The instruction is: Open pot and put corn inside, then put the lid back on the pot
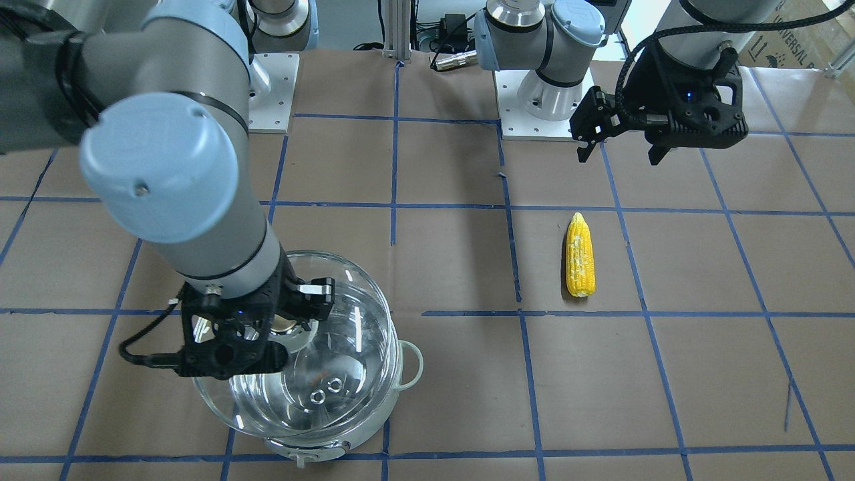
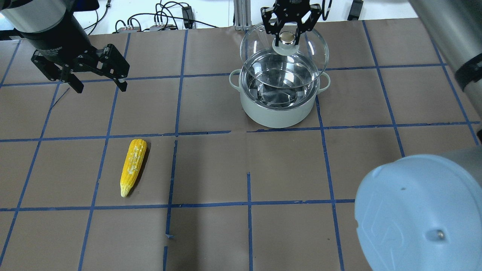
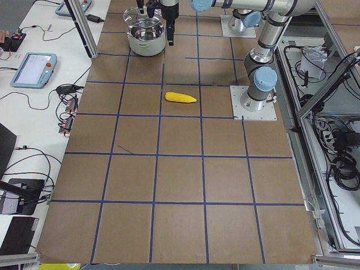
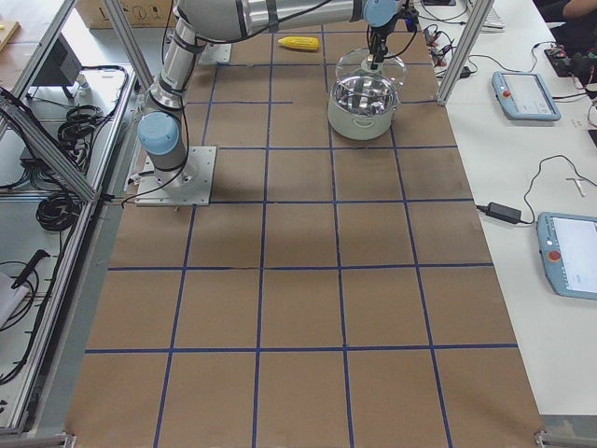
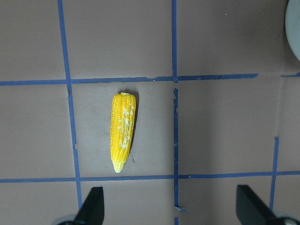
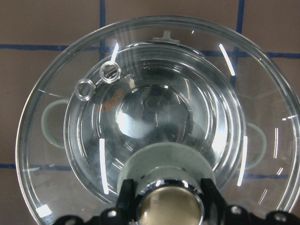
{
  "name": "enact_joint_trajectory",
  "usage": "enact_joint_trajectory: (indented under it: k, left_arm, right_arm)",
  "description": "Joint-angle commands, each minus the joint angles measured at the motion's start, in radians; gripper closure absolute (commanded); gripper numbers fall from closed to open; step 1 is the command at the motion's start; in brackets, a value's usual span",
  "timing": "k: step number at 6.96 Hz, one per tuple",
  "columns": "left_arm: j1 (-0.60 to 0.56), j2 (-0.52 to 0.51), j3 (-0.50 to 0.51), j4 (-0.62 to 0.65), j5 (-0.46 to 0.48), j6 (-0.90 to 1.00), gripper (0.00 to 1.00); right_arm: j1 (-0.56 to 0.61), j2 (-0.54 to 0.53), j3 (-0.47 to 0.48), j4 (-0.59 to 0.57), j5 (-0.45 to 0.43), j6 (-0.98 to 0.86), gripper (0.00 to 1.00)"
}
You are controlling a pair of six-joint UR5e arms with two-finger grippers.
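Observation:
The steel pot (image 2: 278, 109) stands open on the far right part of the table, with pale loop handles (image 2: 234, 78). My right gripper (image 2: 287, 35) is shut on the knob (image 6: 166, 201) of the clear glass lid (image 2: 301, 49). It holds the lid a little above the pot, shifted toward the far side; the pot shows through the glass in the right wrist view (image 6: 154, 108). The yellow corn (image 2: 133, 166) lies flat on the left half. My left gripper (image 2: 101, 88) is open and empty, hovering above the corn (image 5: 123, 131), well apart from it.
Brown paper with blue tape grid lines (image 2: 248, 169) covers the table. The right arm's big elbow joint (image 2: 418, 214) blocks the near right corner of the overhead view. Arm bases (image 1: 544, 100) stand at the robot's edge. Cables and aluminium posts (image 2: 241, 15) lie beyond the far edge.

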Motion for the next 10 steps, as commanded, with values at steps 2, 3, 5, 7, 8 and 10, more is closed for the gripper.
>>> enact_joint_trajectory:
  k: [2,3,5,7,8,10]
  left_arm:
    - [0.014,0.009,-0.037,-0.002,0.003,0.033,0.00]
    - [0.034,0.026,-0.072,-0.006,0.004,0.067,0.00]
    - [0.156,0.019,-0.190,0.041,-0.011,0.218,0.00]
    - [0.196,-0.001,-0.438,0.368,-0.010,0.303,0.00]
    - [0.198,-0.027,-0.567,0.571,-0.011,0.287,0.00]
    - [0.187,-0.101,-0.681,0.752,-0.011,0.264,0.00]
  right_arm:
    - [-0.114,-0.262,0.057,0.233,0.008,-0.107,0.70]
    - [-0.136,-0.354,0.144,0.247,0.010,-0.126,0.70]
    - [-0.182,-0.526,0.402,0.188,0.011,-0.173,0.70]
    - [-0.187,-0.567,0.522,0.096,0.004,-0.172,0.70]
    - [-0.187,-0.565,0.505,0.095,-0.003,-0.171,0.70]
    - [-0.187,-0.568,0.491,0.095,-0.029,-0.170,0.70]
